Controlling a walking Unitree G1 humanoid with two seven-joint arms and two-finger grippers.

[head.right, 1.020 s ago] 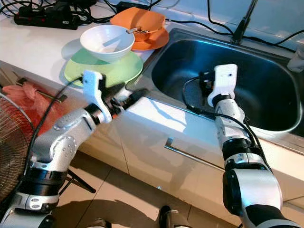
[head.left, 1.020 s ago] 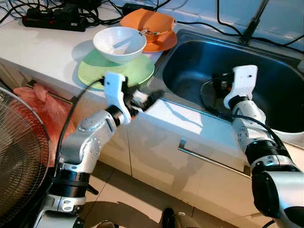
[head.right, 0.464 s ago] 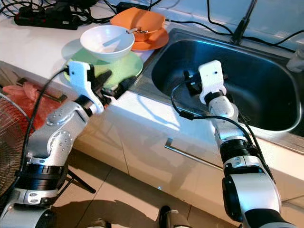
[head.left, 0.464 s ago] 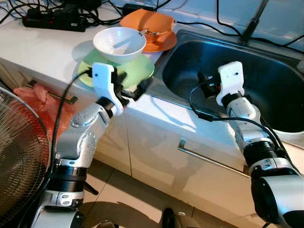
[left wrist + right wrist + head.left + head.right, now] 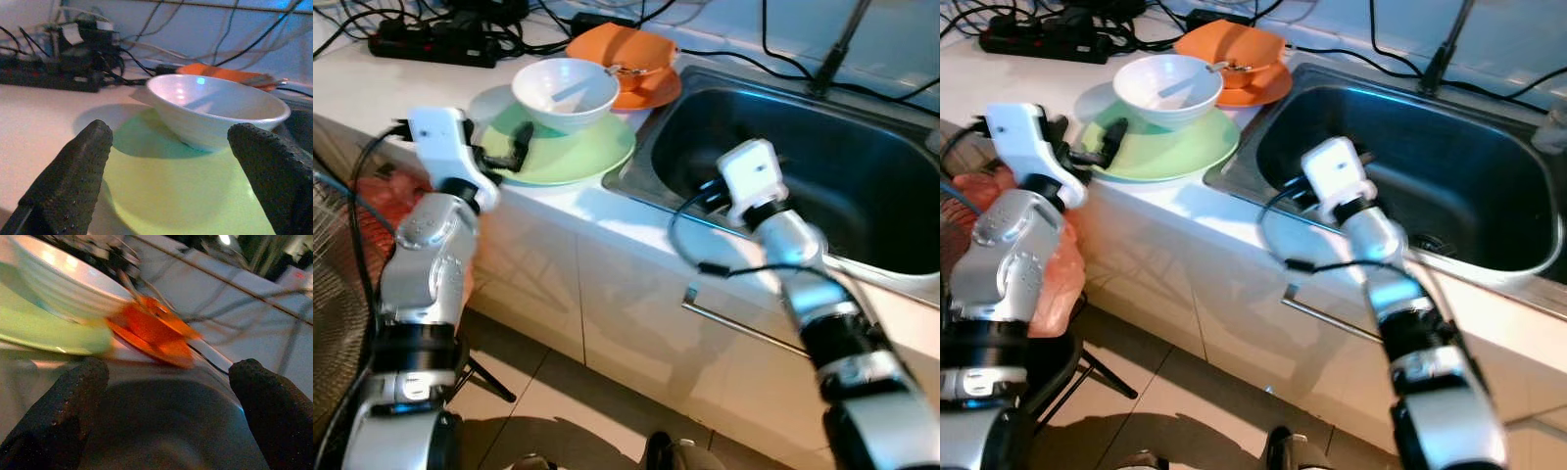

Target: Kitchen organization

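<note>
A white bowl sits on a pale green plate on the white counter, left of the steel sink. Behind them an orange bowl with a utensil in it rests on an orange plate. My left gripper is open at the green plate's left rim, its fingers spread wide and pointing at the white bowl. My right gripper is open and blurred over the sink's near left corner, facing the orange dishes.
A black power strip with tangled cables lies at the counter's back left. A faucet rises behind the sink. Below the counter are a cabinet handle, a red bag and a fan grille at far left.
My left arm swung left from the counter's front edge to the green plate's left rim. My right arm moved left, from over the sink to its near left corner.
</note>
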